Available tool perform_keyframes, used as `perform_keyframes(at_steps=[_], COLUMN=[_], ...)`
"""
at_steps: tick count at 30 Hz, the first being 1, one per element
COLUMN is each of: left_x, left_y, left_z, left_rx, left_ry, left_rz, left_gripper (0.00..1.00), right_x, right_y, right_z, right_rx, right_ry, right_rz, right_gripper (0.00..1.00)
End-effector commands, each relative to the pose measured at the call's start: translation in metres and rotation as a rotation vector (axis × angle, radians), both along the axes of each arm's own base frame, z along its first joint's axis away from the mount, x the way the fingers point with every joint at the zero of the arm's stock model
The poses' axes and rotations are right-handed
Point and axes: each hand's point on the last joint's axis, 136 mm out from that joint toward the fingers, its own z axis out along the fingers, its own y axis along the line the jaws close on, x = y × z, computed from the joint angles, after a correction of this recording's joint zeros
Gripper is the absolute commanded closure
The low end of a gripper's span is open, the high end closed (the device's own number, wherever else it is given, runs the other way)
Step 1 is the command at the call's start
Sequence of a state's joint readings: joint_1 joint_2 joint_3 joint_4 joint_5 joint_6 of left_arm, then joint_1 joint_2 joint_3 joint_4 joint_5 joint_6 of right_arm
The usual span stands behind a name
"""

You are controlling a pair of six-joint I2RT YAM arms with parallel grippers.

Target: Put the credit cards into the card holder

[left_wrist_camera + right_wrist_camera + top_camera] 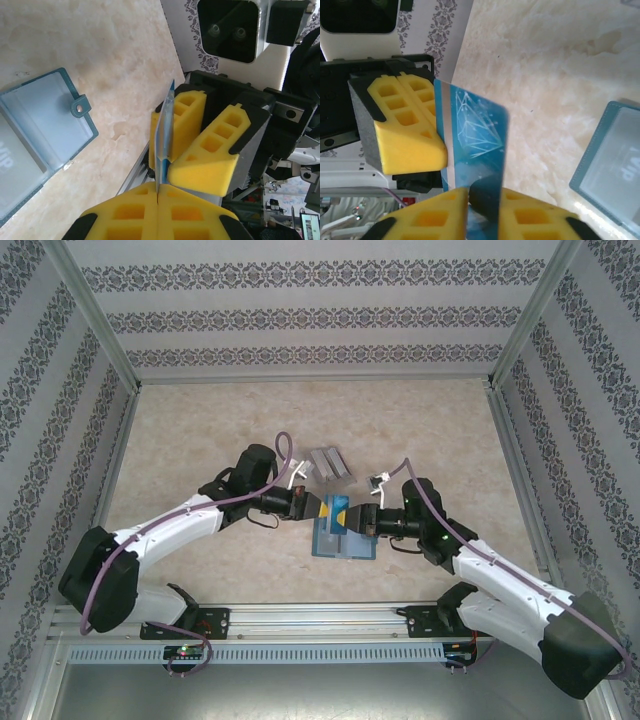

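Note:
A blue credit card [340, 508] hangs on edge in the air between both grippers, just above the open teal card holder [345, 543]. My left gripper [159, 192] is shut on one end of the card [164, 135]. My right gripper [484, 197] has its pads against the other end of the card [475, 130], which sits tilted between them. In the left wrist view the right fingers [215, 155] flank the card. The holder [35, 125] lies flat with its snap tab out, and it also shows in the right wrist view [615, 160].
A grey slotted card stand sits on the table just beyond the grippers. Patterned walls and metal posts enclose the table on three sides. A metal rail [320, 625] runs along the near edge by the arm bases.

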State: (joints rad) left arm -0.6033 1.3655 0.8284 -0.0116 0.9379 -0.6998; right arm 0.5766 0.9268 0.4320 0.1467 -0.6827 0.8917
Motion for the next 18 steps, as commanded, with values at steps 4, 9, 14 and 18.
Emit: perform_keyframes(at_steps=[4,9,14,18], left_x=[0.009,0.01,0.01,0.009], left_y=[0.007,0.026,0.05,0.05], left_z=[-0.021,-0.051,-0.099,-0.12], left_rx=[0.103,0.239,0.448,0.492], left_ry=[0.011,0.037,0.094,0.156], left_rz=[0.054,0.126,0.196,0.211], left_gripper=[0.51,0.42,0.4,0.43], right_x=[-0.001,-0.001,0.001,0.004], right_y=[-0.009,-0.015,-0.027,-0.031], right_z=[-0.018,-0.049,-0.076,-0.092], right_rx=[-0.037,-0.087,-0.147,-0.149], right_ry=[0.059,0.151,0.219,0.286], right_rz=[-0.029,-0.06,-0.081,-0.075], right_gripper=[0.93,0.94,0.93,0.93])
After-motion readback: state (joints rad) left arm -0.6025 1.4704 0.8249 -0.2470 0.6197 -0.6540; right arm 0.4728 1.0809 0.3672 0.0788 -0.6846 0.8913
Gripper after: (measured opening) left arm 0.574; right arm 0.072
